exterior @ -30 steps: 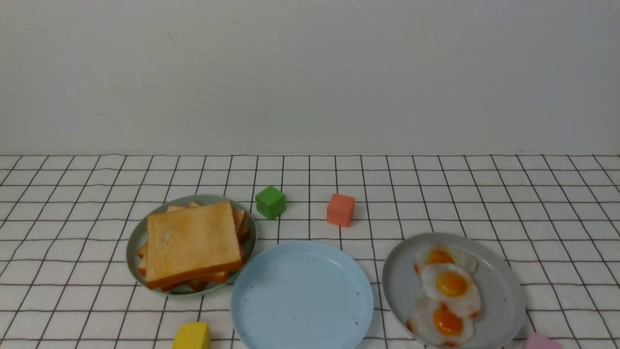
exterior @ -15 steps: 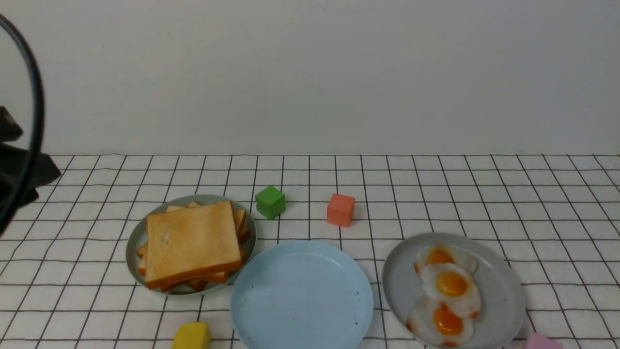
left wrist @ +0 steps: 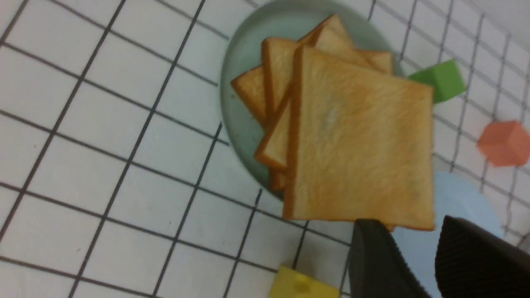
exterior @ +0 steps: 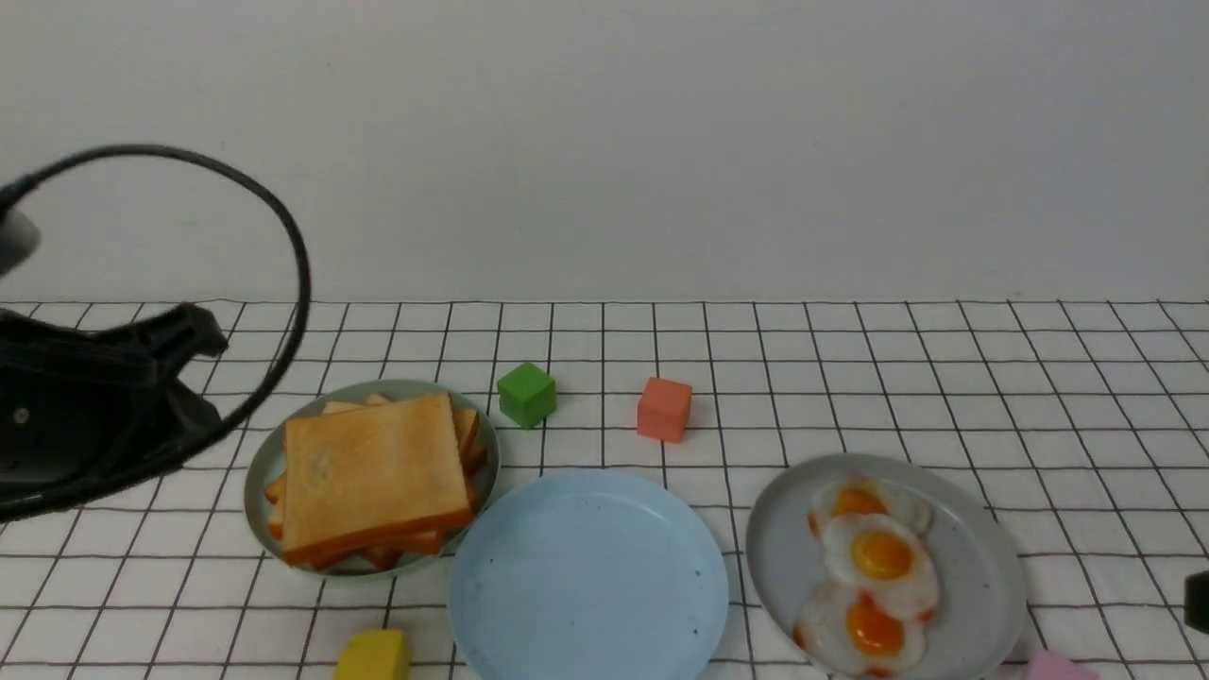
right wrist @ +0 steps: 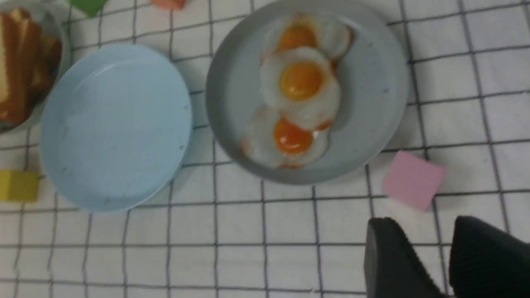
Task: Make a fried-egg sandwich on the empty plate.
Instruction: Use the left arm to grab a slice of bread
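Sky-blue plate (exterior: 587, 576), level (round), rim up

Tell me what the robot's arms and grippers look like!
The left arm is chunky and black, with a thin black cable curving over it in a big loop. The left gripper and right gripper each have two matte black fingers with tiny ridges on the inner sides. Of the right arm, only a dark sliver shows.

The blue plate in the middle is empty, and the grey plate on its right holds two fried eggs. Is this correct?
Not quite: the grey plate holds three fried eggs, as the front view shows. The blue plate is indeed empty.
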